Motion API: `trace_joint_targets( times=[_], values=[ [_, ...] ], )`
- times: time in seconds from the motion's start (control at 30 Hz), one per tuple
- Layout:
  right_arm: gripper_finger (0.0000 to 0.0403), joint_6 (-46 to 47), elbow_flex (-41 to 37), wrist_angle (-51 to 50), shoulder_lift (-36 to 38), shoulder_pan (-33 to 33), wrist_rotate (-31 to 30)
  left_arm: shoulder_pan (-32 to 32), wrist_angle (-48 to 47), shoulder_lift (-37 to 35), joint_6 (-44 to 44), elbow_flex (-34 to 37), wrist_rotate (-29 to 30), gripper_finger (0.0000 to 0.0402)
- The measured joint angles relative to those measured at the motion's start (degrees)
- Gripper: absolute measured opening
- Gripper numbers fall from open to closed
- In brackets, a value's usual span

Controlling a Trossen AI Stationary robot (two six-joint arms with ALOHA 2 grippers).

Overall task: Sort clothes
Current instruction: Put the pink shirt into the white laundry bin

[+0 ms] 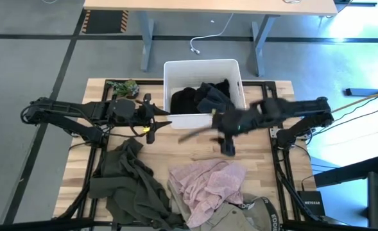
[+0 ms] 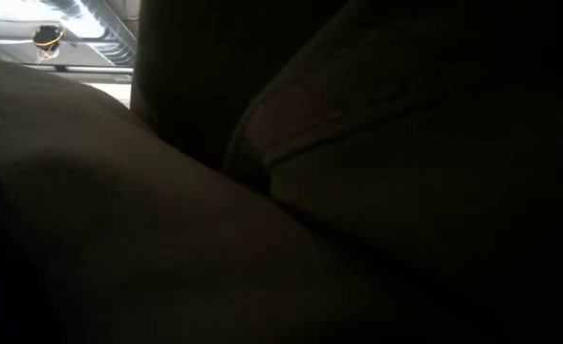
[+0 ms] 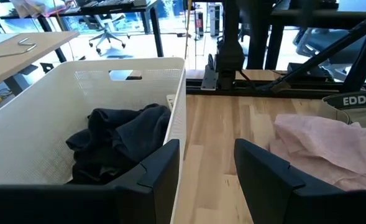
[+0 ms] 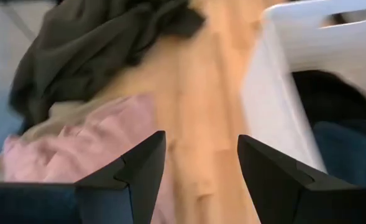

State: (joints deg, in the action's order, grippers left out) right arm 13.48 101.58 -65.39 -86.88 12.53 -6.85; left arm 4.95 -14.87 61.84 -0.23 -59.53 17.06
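Note:
Black and navy clothes (image 1: pixel 200 97) lie inside the white bin (image 1: pixel 201 66); they also show in the left wrist view (image 3: pixel 117 140). A pale pink garment (image 1: pixel 209 183), an olive-green one (image 1: pixel 128 181) and a beige one with a black lettered strap (image 1: pixel 256 212) lie on the table's near part. My left gripper (image 1: pixel 158 120) is open and empty beside the bin's near left corner. My right gripper (image 1: pixel 205 131) is open and empty above the bare table, just near of the bin's front wall and far of the pink garment (image 4: pixel 77 149).
A small green plant-like clump (image 1: pixel 124 86) lies left of the bin at the far edge. A strip of bare wood (image 1: pixel 189 147) runs between the bin and the garments. The low view is filled by dark cloth right in front of the camera (image 2: pixel 357 191).

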Motion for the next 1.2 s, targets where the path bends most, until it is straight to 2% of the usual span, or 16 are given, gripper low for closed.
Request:
trace_joint_targets(
  times=[0.4,0.67,0.77,0.97,1.1,1.2],
  values=[
    [0.0218,0.8,-0.1,-0.7,-13.3,16.7,0.1,0.0,0.0,0.0,0.0,0.0,0.0,0.0149],
    [0.0218,8.3,-0.1,-5.3,-19.7,24.1,0.5,0.0,0.0,0.0,0.0,0.0,0.0,0.0149],
    [0.0218,13.9,-0.3,-8.6,-20.3,25.6,0.4,0.0,0.0,0.0,0.0,0.0,0.0,0.0149],
    [0.0218,22.1,-6.2,-8.2,-19.9,27.3,1.3,0.0,0.5,0.1,0.8,0.0,-0.2,0.0149],
    [0.0218,23.4,-12.0,-7.0,-19.8,27.2,2.8,-0.1,0.9,0.1,2.7,0.0,-0.2,0.0149],
    [0.0218,21.4,-16.9,-3.1,-19.8,26.1,1.1,-0.1,1.2,0.1,4.0,0.0,-0.3,0.0149]
  ],
)
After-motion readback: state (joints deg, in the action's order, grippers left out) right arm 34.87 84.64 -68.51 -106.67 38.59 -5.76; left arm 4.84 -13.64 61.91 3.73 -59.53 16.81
